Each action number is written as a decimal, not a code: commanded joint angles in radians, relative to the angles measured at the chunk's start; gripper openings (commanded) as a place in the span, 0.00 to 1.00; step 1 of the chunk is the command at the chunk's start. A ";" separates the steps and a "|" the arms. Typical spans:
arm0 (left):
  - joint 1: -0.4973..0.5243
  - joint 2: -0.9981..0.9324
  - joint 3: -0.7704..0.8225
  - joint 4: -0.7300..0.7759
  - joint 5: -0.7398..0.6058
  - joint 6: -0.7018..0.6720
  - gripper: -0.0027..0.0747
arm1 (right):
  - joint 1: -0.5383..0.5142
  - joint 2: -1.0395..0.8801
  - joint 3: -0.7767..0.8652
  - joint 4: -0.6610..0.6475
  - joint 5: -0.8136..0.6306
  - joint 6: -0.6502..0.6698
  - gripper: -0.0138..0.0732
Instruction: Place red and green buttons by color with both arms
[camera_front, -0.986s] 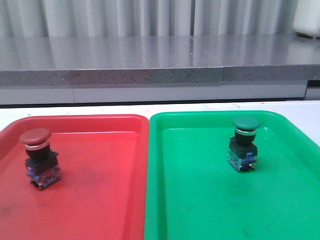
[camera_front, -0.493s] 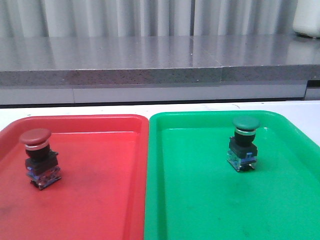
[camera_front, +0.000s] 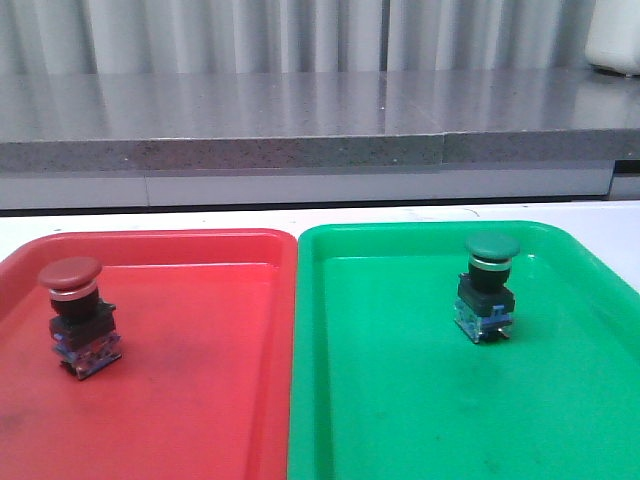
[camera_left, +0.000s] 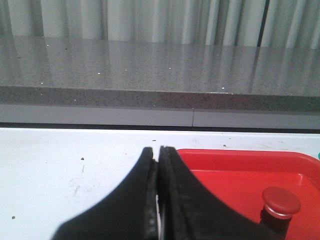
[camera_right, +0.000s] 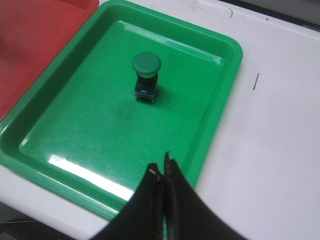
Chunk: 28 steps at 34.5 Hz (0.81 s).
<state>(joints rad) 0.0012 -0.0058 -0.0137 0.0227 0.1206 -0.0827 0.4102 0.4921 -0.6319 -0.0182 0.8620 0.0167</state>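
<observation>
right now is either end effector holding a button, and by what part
Nothing is held. The left end effector and right end effector are both shut on nothing; the red button and green button stand free in their trays.

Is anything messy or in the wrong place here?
Nothing stands out. The red button stands upright in the red tray, and the green button stands upright in the green tray, so the colors match. Both grippers, left and right, are shut and hold nothing.
</observation>
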 joint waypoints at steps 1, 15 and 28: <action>0.005 -0.016 0.043 -0.001 -0.195 -0.002 0.01 | 0.001 0.003 -0.023 -0.011 -0.055 -0.001 0.08; 0.008 -0.016 0.042 -0.001 -0.178 -0.005 0.01 | 0.001 0.005 -0.023 -0.011 -0.055 -0.001 0.08; 0.008 -0.016 0.042 -0.001 -0.178 -0.005 0.01 | 0.001 0.005 -0.023 -0.011 -0.055 -0.001 0.08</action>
<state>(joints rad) 0.0068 -0.0058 0.0050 0.0227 0.0330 -0.0827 0.4102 0.4921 -0.6319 -0.0182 0.8629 0.0167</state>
